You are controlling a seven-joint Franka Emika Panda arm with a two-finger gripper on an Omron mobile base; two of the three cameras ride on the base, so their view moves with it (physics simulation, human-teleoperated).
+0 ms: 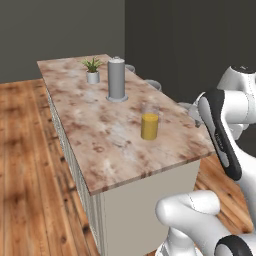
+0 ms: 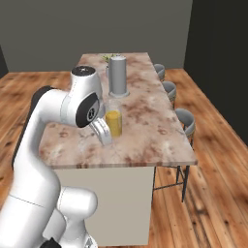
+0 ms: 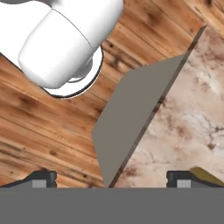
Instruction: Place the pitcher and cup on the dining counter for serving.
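Pitcher set on the dining counter, gripper spread wide

Pitcher (image 1: pixel 149 125) stands upright near the close end of the dining counter (image 1: pixel 115 150), free of the arm; amber liquid fills its lower part, clear wall above. In the hand view the gripper (image 3: pixel 112 178) looks down past the counter's edge at the plank floor (image 3: pixel 43 131), its two finger tips (image 3: pixel 41 177) far apart with nothing between them; a sliver of yellow shows beside the right tip, too small to name. As a judgement, the pitcher looks rigid, smooth and likely slippery, heavy low down from the liquid, and breakable; any regrasp would best go around the mid-wall, level, with the vessel kept upright. Farther along the top stands a tall grey metal cylinder (image 1: pixel 116 80); beyond it a small potted plant (image 1: pixel 92 70). Grey stools (image 2: pixel 185 121) line the far side.
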